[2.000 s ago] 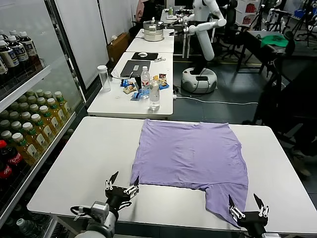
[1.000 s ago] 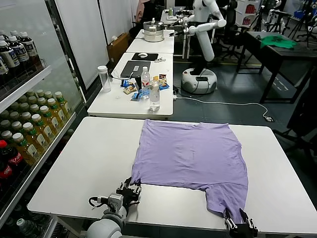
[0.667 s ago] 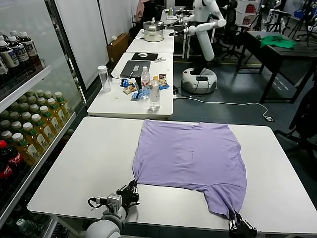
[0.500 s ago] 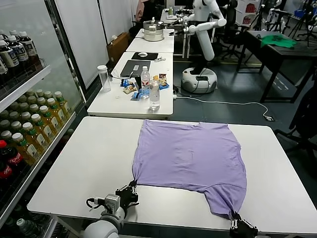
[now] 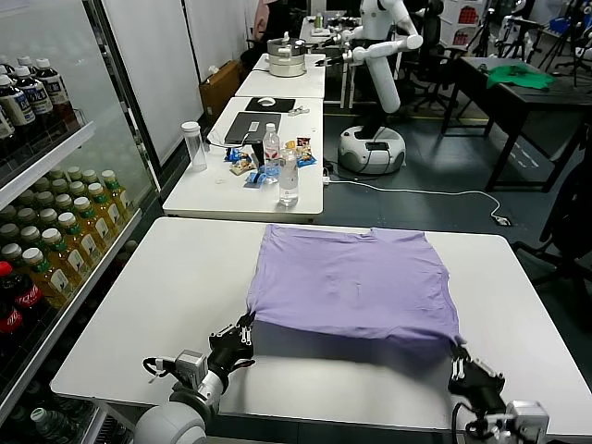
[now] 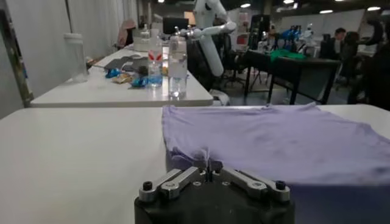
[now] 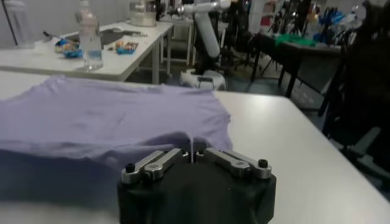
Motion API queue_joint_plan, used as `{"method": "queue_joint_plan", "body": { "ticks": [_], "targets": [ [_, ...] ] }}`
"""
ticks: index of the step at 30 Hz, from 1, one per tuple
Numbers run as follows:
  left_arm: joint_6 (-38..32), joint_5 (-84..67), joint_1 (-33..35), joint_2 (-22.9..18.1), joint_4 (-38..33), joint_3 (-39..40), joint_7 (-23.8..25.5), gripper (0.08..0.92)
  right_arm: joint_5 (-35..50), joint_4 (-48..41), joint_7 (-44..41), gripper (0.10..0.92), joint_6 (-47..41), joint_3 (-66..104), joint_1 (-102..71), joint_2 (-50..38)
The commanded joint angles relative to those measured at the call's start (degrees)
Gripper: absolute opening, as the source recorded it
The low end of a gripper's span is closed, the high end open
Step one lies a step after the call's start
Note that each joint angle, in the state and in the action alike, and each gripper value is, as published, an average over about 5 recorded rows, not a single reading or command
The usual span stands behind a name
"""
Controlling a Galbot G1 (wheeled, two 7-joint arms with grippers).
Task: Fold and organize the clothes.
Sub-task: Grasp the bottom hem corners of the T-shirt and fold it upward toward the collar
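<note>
At the near edge of the surface (image 5: 139, 305) we see both grippers clamped on the T-shirt (image 5: 356, 277): left gripper (image 5: 242, 331) on its near-left corner, right gripper (image 5: 460, 368) on its near-right corner, the hem lifted, the rest lying flat beyond.

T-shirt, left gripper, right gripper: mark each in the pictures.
T-shirt (image 5: 356, 277): head view, middle of the flat cloth.
Left gripper (image 5: 246, 326): head view, fingertips shut on the near left corner.
Right gripper (image 5: 460, 359): head view, fingertips shut on the near right corner.

My left gripper (image 5: 242, 330) and right gripper (image 5: 460, 363), both black, pinch my plain lavender T-shirt (image 5: 356, 282), no print showing, on the white table (image 5: 166, 305).
</note>
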Motion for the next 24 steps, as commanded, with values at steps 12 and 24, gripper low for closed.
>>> {"method": "queue_joint_plan", "body": {
  "ticks": [12,24],
  "targets": [
    [-0.46,4.73,-18.26,-0.28,16.11,8.95,2.19,0.096,0.32,-16.8,-2.38,0.127,-2.4,-4.67,21.62,-9.44],
    [0.72,6.7,-23.2,-2.46,23.21,9.9,1.69,0.096,-4.8,-23.08,-3.92,0.127,-2.0,-10.85,25.99,-8.07]
  ]
}}
